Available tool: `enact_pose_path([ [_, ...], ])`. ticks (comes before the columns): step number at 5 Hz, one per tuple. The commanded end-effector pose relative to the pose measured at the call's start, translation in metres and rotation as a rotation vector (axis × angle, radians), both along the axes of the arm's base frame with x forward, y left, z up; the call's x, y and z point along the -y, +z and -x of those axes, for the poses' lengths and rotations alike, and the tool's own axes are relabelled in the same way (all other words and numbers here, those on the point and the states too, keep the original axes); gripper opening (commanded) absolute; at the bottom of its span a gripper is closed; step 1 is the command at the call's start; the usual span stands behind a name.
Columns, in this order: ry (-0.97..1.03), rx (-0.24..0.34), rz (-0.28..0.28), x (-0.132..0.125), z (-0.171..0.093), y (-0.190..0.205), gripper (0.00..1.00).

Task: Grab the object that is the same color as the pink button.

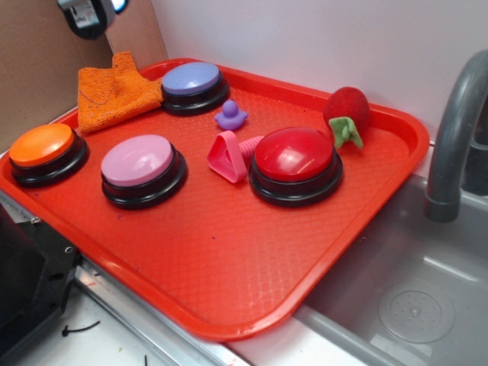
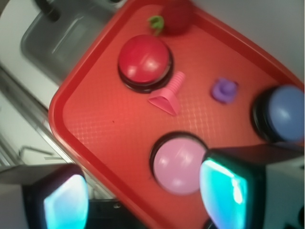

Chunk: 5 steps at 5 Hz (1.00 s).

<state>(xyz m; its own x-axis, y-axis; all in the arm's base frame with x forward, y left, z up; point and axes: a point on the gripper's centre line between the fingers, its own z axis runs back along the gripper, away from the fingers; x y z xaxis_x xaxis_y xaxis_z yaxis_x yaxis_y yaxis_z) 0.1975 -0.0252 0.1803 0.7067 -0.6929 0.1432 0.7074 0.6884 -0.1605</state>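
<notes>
The hot-pink toy point(image 1: 229, 155) is seen lying on the red tray point(image 1: 229, 267), between the pink button point(image 1: 142, 169) and the red button point(image 1: 295, 163). In the exterior view its long axis runs left to right: the hollow rounded-triangle loop faces the pink button, and the short ribbed stem points at the red button, whose black base it touches or nearly touches. The loop is stood on edge, its opening turned toward the camera. The toy is much smaller than either button and a deeper pink than the pale dome.

Just behind the toy a small purple duck point(image 1: 230, 115) is found, with a lavender-blue button point(image 1: 194, 86) beyond it. An orange button point(image 1: 46, 152) sits at the tray's left edge, an orange cloth point(image 1: 114, 93) at the far left corner, and a red plush strawberry point(image 1: 347, 113) behind the red button. A grey sink point(image 1: 412, 290) with a faucet point(image 1: 454, 137) adjoins the tray on the right.

In the wrist view the end effector point(image 2: 143, 200) is held high above the tray with its fingers point(image 2: 224, 188) spread wide apart, nothing between them; the pink button is framed nearest them and the toy lies farther on, unobstructed from above.
</notes>
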Motion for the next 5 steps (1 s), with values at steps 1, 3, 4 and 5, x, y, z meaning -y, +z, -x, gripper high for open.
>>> enact_pose_path([
  [1, -0.304, 0.072, 0.018, 0.001, -0.027, -0.034, 1.00],
  [3, -0.477, 0.024, 0.090, 0.009, -0.046, -0.078, 1.00],
  [4, -0.527, -0.003, 0.083, 0.015, -0.048, -0.096, 1.00],
  [5, -0.551, -0.016, 0.061, 0.025, -0.048, -0.111, 1.00],
])
